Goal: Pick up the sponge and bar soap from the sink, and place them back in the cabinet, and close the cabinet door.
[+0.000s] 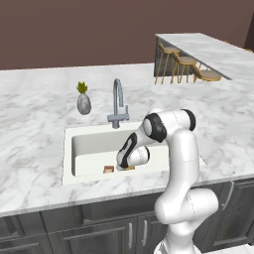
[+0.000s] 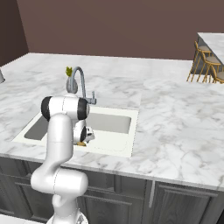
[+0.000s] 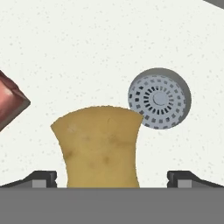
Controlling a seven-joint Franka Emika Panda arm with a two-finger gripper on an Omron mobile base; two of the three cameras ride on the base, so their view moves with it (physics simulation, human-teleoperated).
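we have the hand [image 3: 112, 181] wide open and empty, low in the sink [image 1: 89, 144], its two tips straddling the sponge [image 3: 98, 146]. the bar soap [image 3: 11, 103] lies apart at 9 o'clock of the sponge, the drain [image 3: 159, 98] at 2 o'clock. we judge we should sink straight down, centre the sponge, then close gently. we can read no writing or brand.

Countertop: white marble [image 1: 34, 114] with grey veining, spreading wide under a dark brown wall [image 1: 74, 30].
Vase: small grey one [image 1: 84, 103] holding a yellow-green sprig, standing on the marble.
Stools: three golden bar stools [image 1: 184, 67] lined along a second marble counter [image 1: 208, 49].
Lower cabinets: dark grey fronts [image 1: 109, 233] with vertical silver handles.
Drain: round grey perforated strainer [image 3: 159, 98].
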